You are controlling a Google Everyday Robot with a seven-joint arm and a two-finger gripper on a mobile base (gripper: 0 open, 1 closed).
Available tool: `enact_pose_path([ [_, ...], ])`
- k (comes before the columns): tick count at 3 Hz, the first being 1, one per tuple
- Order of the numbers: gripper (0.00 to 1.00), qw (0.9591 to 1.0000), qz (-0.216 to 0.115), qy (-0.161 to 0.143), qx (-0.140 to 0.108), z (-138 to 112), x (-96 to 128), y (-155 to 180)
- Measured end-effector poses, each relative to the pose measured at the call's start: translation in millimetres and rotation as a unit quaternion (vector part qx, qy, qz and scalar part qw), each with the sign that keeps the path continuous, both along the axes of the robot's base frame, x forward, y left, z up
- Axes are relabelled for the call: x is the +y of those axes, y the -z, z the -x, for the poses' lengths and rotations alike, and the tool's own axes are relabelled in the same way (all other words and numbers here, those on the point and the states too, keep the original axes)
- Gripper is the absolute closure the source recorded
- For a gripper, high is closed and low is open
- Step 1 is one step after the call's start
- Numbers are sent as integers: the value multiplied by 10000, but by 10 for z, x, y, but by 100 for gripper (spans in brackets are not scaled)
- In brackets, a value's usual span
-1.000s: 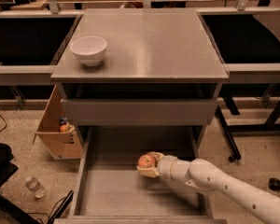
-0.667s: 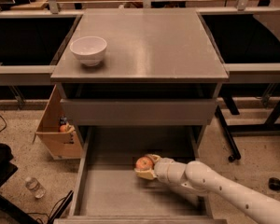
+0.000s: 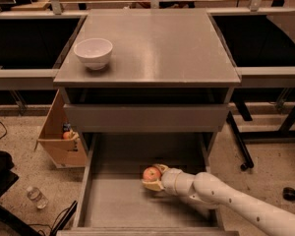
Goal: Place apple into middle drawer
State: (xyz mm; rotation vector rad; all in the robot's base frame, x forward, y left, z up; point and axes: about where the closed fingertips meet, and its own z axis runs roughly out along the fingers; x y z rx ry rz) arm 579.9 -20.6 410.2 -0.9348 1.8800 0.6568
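The apple (image 3: 150, 173) is small, round and red-orange. My gripper (image 3: 153, 177) is opening around it, with fingers (image 3: 152, 185) above and below it. The gripper and the apple are inside the open middle drawer (image 3: 113, 200), low over the grey floor near its centre. I cannot tell whether the apple touches the floor. My white arm (image 3: 226, 198) reaches in from the lower right, over the drawer's right wall.
A white bowl (image 3: 93, 53) stands on the cabinet top (image 3: 162, 48) at the left. A shut drawer front (image 3: 146, 118) is above the open drawer. A cardboard box (image 3: 59, 136) and a plastic bottle (image 3: 37, 196) lie on the floor at the left.
My gripper has moved the apple a little to the left and lower into the drawer. The bowl has not moved.
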Motion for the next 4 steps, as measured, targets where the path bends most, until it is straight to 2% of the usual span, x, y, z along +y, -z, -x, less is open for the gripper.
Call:
enact_pose_path([
  [1, 58, 10000, 0, 0, 0, 0, 0, 0],
  [2, 27, 10000, 0, 0, 0, 0, 1, 0],
  [3, 4, 10000, 0, -1, 0, 0, 1, 0],
  [4, 0, 10000, -1, -1, 0, 0, 2, 0],
])
